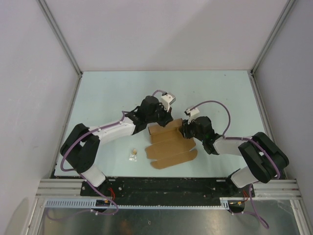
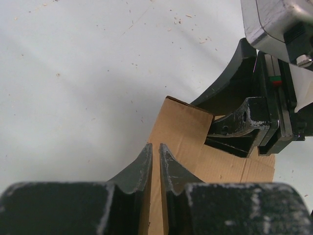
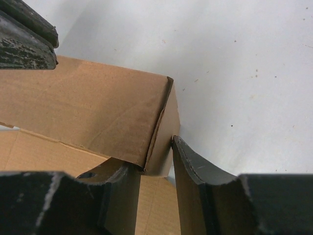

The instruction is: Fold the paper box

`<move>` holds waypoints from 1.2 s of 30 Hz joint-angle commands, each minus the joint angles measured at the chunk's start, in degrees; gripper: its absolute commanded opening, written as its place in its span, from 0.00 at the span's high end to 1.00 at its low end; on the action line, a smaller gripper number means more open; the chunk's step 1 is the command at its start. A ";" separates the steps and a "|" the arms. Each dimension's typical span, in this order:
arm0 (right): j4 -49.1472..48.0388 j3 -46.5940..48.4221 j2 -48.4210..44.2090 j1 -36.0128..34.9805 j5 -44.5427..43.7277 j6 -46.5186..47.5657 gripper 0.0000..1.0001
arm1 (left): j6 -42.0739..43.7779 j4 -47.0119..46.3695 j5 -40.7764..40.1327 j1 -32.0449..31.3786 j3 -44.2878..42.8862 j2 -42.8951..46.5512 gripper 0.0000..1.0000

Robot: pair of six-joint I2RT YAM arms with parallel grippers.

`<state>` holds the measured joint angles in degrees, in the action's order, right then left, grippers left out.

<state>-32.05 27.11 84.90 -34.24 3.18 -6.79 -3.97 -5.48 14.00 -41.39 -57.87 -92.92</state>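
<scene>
The paper box (image 1: 168, 147) is a brown die-cut cardboard sheet lying mid-table, its far strip folded up into a wall (image 3: 88, 107). My left gripper (image 1: 164, 121) reaches in from the left. Its fingers (image 2: 155, 146) are nearly together, at that raised wall's top edge, near the middle of its length. My right gripper (image 1: 186, 129) comes in from the right. Its jaws (image 3: 152, 156) straddle the wall's right corner, one finger under the wall and the other against the short side tab (image 3: 166, 132). The left gripper's fingers (image 3: 24, 44) show at the wall's top edge.
A tiny brown scrap (image 1: 133, 154) lies on the table left of the sheet. Pale walls with metal posts (image 1: 63, 49) close in the table on three sides. Both arm bases sit on the black rail (image 1: 166, 186) at the near edge.
</scene>
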 commanded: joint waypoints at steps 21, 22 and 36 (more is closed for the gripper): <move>-6.97 0.04 3.16 -1.62 -2.57 0.72 0.64 | 2.47 -0.59 3.31 -0.01 -0.05 -2.09 0.87; -7.14 0.04 3.25 -1.79 -2.56 0.72 0.64 | 2.47 -0.59 3.32 -0.01 0.21 -2.00 0.87; -11.63 -0.04 5.89 -3.73 -5.82 1.34 0.63 | 1.95 -0.59 4.37 -0.10 1.09 -2.61 0.88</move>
<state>-39.70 27.11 90.24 -37.21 -0.58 -6.55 -3.95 -5.39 15.88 -41.39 -57.67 -94.98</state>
